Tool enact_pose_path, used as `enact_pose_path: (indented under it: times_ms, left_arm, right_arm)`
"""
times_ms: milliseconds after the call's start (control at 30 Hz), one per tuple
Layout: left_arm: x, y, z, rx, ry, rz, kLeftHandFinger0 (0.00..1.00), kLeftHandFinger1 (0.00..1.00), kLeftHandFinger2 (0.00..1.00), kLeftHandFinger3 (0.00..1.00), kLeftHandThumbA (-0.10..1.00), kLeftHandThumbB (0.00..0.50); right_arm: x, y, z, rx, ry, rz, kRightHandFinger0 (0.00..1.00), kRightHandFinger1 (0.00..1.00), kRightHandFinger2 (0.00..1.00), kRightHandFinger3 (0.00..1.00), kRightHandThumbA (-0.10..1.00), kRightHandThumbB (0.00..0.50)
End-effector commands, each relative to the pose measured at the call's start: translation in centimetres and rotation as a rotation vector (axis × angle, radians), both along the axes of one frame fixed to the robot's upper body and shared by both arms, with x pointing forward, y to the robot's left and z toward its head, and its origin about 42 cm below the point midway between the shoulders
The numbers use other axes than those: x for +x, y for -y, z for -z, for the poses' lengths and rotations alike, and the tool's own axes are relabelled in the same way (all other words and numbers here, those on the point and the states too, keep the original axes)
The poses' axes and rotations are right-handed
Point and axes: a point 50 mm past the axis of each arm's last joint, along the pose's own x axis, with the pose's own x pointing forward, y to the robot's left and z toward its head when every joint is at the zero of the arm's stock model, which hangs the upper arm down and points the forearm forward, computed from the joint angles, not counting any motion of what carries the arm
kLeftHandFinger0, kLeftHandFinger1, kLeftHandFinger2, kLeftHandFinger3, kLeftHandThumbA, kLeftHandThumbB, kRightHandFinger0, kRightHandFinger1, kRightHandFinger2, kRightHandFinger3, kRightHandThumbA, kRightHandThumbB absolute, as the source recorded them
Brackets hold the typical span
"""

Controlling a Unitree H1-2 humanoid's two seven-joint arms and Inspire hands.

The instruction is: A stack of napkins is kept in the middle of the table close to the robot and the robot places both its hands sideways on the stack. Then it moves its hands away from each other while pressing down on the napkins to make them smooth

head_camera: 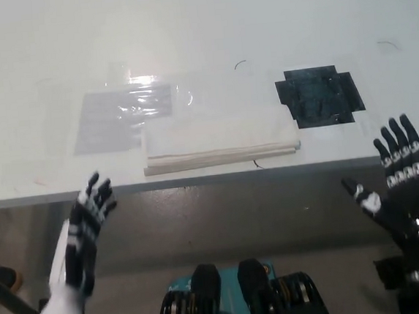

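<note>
No legible text, label, brand, number or sign appears anywhere in the head view. The white table (271, 26) is unmarked apart from a few thin dark squiggles that form no characters. The stack of napkins (219, 140) is plain. The black patch (318, 97), at 3 o'clock from the stack, and the clear plastic sheet (121, 115), at 10 o'clock from it, carry no printing that can be made out.

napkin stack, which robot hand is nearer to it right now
Left. The left robot hand is below the napkin stack off its left end; the right robot hand sits farther off its right end.
</note>
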Motion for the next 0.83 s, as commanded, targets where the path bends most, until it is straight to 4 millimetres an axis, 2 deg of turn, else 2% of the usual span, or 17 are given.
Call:
enact_pose_path:
  times_ms: [0,33,100,133,200,267,300,400,500,567,633,700,733,800]
  left_arm:
    - [-7.6,1.3,-6.2,0.135,0.338,0.136,1.0,1.0,1.0,1.0,1.0,0.246]
    - [-7.6,1.1,-5.4,0.141,0.315,0.133,1.0,1.0,1.0,1.0,1.0,0.213]
    - [-7.6,0.7,-4.4,0.144,0.273,0.127,1.0,1.0,1.0,1.0,1.0,0.199]
    - [-7.6,0.6,-3.9,0.139,0.256,0.125,1.0,1.0,1.0,1.0,1.0,0.2]
    - [-7.3,0.4,-3.1,0.141,0.238,0.122,1.0,1.0,1.0,1.0,1.0,0.192]
    - [-7.0,0.3,-2.3,0.135,0.208,0.114,1.0,1.0,1.0,1.0,1.0,0.222]
    - [-6.8,0.2,-1.9,0.131,0.202,0.108,1.0,1.0,1.0,1.0,1.0,0.215]
    - [-6.5,0.0,-1.5,0.129,0.186,0.081,1.0,1.0,1.0,1.0,1.0,0.23]
    - [-6.1,-0.5,-0.9,0.116,0.151,0.062,1.0,1.0,1.0,1.0,1.0,0.228]
    - [-5.8,-0.8,-0.4,0.098,0.107,0.052,1.0,1.0,1.0,1.0,1.0,0.245]
    - [-5.4,-0.9,-0.3,0.086,0.091,0.048,1.0,1.0,1.0,1.0,1.0,0.238]
    - [-5.0,-1.1,-0.1,0.082,0.082,0.035,1.0,1.0,1.0,1.0,1.0,0.221]
    - [-4.8,-1.2,0.1,0.076,0.073,0.035,1.0,1.0,1.0,1.0,1.0,0.203]
    - [-4.7,-1.3,0.3,0.074,0.068,0.035,1.0,1.0,1.0,1.0,1.0,0.202]
  right_arm:
    - [-5.9,-3.7,-8.2,-0.217,0.351,-0.15,1.0,1.0,1.0,1.0,1.0,0.147]
    - [-5.7,-3.6,-7.6,-0.224,0.336,-0.144,1.0,1.0,1.0,1.0,1.0,0.131]
    - [-5.5,-3.5,-6.7,-0.226,0.306,-0.148,1.0,1.0,1.0,1.0,1.0,0.123]
    - [-5.5,-3.5,-6.2,-0.222,0.286,-0.149,1.0,1.0,1.0,1.0,1.0,0.141]
    - [-5.3,-3.4,-5.1,-0.22,0.24,-0.144,1.0,1.0,1.0,1.0,1.0,0.142]
    - [-5.2,-3.4,-4.0,-0.195,0.181,-0.142,1.0,1.0,1.0,1.0,1.0,0.122]
    - [-5.1,-3.5,-3.4,-0.192,0.163,-0.137,1.0,1.0,1.0,1.0,1.0,0.097]
    - [-4.8,-3.3,-2.4,-0.21,0.131,-0.121,1.0,1.0,1.0,1.0,1.0,0.069]
    - [-4.6,-2.8,-0.6,-0.218,0.048,-0.098,1.0,1.0,1.0,1.0,1.0,0.087]
    - [-4.5,-2.4,0.1,-0.229,-0.022,-0.113,1.0,1.0,1.0,1.0,1.0,0.077]
    - [-4.2,-2.2,0.5,-0.216,-0.049,-0.122,1.0,1.0,1.0,1.0,1.0,0.066]
    - [-3.8,-2.3,0.7,-0.212,-0.073,-0.125,1.0,1.0,1.0,1.0,1.0,0.098]
    - [-3.7,-2.3,1.1,-0.206,-0.08,-0.128,1.0,1.0,1.0,1.0,1.0,0.069]
    - [-3.7,-2.2,1.3,-0.201,-0.083,-0.13,1.0,1.0,1.0,1.0,1.0,0.065]
